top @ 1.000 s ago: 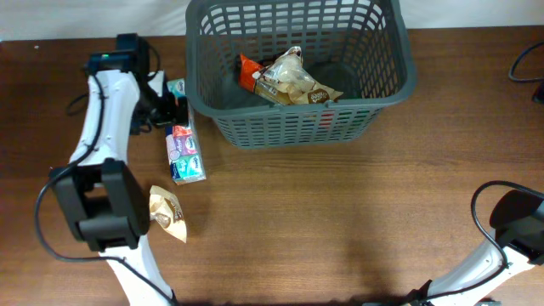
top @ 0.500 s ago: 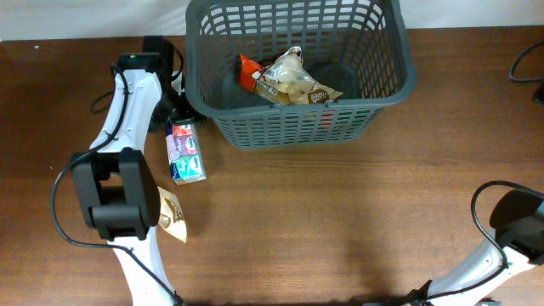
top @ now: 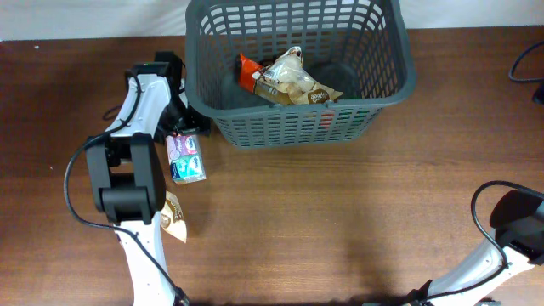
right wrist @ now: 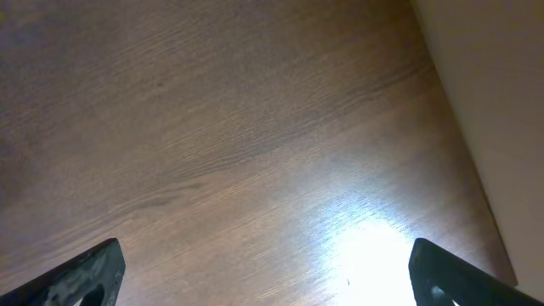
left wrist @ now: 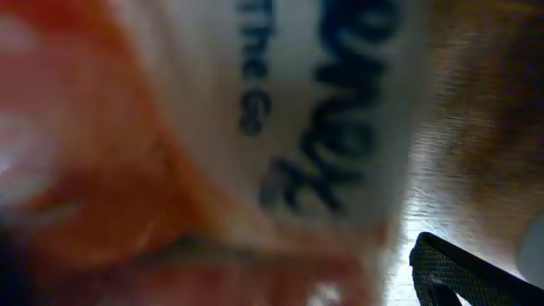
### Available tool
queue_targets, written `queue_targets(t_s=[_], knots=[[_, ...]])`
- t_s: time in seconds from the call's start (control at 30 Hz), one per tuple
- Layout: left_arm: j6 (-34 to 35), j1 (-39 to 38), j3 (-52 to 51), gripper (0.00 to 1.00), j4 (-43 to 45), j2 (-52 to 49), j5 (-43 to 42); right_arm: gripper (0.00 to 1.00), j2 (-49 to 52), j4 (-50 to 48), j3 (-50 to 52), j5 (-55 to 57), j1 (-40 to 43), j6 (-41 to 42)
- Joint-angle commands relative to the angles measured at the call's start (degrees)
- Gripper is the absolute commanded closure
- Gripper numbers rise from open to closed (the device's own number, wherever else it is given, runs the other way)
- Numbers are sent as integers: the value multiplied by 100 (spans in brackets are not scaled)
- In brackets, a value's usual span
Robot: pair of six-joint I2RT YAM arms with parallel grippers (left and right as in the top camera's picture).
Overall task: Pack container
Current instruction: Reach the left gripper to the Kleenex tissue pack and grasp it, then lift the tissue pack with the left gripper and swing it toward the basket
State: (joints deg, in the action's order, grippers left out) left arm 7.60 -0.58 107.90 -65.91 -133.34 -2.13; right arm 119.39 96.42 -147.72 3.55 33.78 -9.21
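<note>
Grey container (top: 297, 127) just beside left tool (top: 180, 129)

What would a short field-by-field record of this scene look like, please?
container: dark grey, lattice walls, at the far side of the table
inside: clear snack bag and orange packet
outside: colourful pack by the container's left front corner; brown sachet nearer the front edge
left pincer: low over the colourful pack's middle, beside the container; open or shut unclear
right pincer: open, over bare wood, holding nothing
</note>
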Motion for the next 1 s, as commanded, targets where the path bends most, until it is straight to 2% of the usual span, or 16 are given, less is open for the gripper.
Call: queue_targets(t_s=[0.0,0.33,0.37,0.47,0.57,0.63,0.7,0.9,0.97], knots=[[72,35,-2,1,37,-83,-68,1,15,-17,44,-52,0,31],[72,37,-7,0,131,-85,-66,1,15,-17,44,-52,0,31],[72,37,-7,3,129,-85,-66,1,15,-17,44,-52,0,31],[72,37,-7,33,120,-85,-66,1,15,-17,44,-52,0,31],[74,31,-7,70,96,-85,-66,1,15,-17,44,-52,0,31],[74,31,-7,82,87,-85,-68,1,15,-17,44,-52,0,31],[74,31,-7,98,74,-85,-66,1,15,-17,44,-52,0,31],[81,107,101,98,24,-68,-44,1,15,-17,44,-52,0,31],[319,203,278,98,-70,-52,35,1,15,-17,44,-52,0,31]])
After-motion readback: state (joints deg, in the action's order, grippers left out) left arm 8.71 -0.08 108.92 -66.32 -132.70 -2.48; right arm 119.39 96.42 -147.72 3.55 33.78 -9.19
